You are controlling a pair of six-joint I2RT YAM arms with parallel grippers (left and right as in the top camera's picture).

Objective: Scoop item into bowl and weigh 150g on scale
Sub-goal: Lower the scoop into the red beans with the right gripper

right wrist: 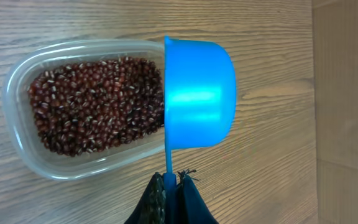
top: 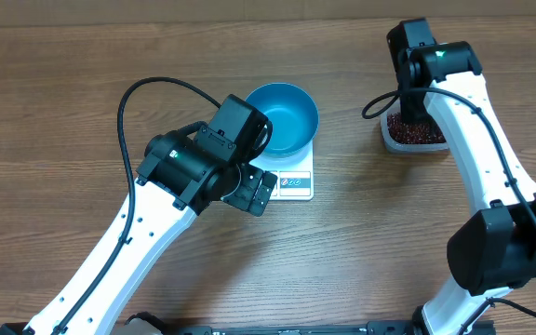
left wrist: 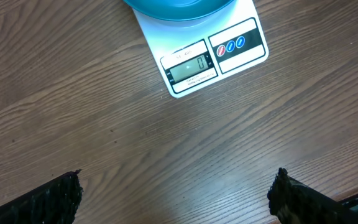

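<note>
Beans (right wrist: 92,102) fill tub (right wrist: 17,93) beyond right fingers (right wrist: 157,200) pinching scoop handle (right wrist: 168,165); left fingers (left wrist: 48,199) spread

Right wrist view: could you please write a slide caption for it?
Right end effector holds the blue scoop by its handle over the clear tub of beans.

Robotics lab bench, staged with kitchen props. A bare wood-grain table (top: 45,112) fills the overhead frame. Two white and black robot arms rise from its lower edge: the left arm (top: 147,233) at lower left and the right arm (top: 489,158) down the right side, both trailing black cable (top: 156,82). At upper centre a blue bowl (top: 282,116) sits on a white scale (top: 296,181). At upper right is a clear tub (top: 412,149) of beans (top: 422,133). The right wrist view shows a blue scoop (right wrist: 197,93).
</note>
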